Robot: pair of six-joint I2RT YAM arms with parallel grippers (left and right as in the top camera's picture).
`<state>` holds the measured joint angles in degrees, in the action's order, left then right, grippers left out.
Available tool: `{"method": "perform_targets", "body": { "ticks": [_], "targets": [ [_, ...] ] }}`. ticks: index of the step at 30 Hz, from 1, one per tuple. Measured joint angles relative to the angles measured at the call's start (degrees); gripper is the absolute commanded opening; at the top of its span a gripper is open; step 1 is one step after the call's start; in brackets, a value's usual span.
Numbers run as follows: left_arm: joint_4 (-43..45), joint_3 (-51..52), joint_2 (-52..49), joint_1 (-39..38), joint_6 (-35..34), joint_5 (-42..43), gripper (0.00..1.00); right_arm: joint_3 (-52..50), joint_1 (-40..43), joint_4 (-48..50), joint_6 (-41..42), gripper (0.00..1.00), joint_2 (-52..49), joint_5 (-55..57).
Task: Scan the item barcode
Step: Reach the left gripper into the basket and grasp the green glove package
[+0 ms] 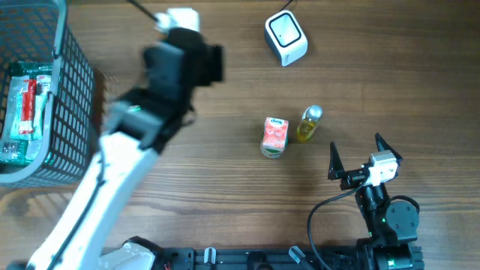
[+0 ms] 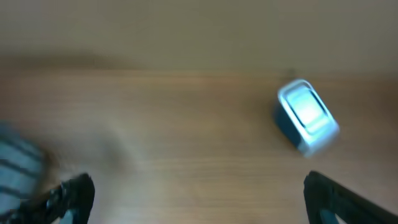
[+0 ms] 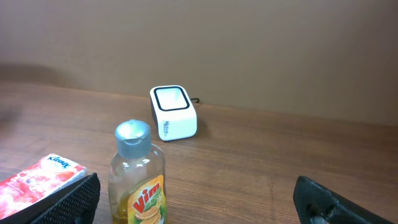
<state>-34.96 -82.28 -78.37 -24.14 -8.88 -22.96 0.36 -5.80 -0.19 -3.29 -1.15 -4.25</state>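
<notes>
A white barcode scanner [image 1: 286, 37] stands at the back of the wooden table. A red-and-white Kleenex pack [image 1: 275, 136] and a yellow Vim bottle [image 1: 309, 124] stand side by side mid-table. My right gripper [image 1: 355, 146] is open just right of the bottle, with nothing between its fingers. In the right wrist view the bottle [image 3: 140, 180] is near the left finger, with the pack [image 3: 37, 183] further left and the scanner [image 3: 173, 113] behind. My left arm [image 1: 180, 64] is blurred at the back left. Its gripper [image 2: 199, 199] is open and empty over bare wood, with the scanner [image 2: 306, 115] to its right.
A grey wire basket [image 1: 71, 97] holding packaged items sits at the far left; its blurred edge [image 2: 18, 162] shows in the left wrist view. The scanner's cable runs off the back edge. The right arm's base sits at the front right.
</notes>
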Motion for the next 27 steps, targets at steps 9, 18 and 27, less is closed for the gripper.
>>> {"method": "perform_targets", "body": {
  "ticks": [9, 18, 27],
  "targets": [
    [13.5, -1.9, 5.7, 26.6, 16.8, -4.1, 1.0, 0.0, 0.0, 0.0, 0.0, 1.0, 0.0, 0.0],
    [13.6, -1.9, -4.1, 48.6, 21.0, 3.6, 1.0, 0.0, 0.0, 0.0, 0.0, 1.0, 0.0, 0.0],
    [13.6, -1.9, -19.3, 63.0, 29.0, 10.8, 0.97, 0.0, 0.0, 0.0, 0.0, 1.0, 0.0, 0.0]
  ]
}}
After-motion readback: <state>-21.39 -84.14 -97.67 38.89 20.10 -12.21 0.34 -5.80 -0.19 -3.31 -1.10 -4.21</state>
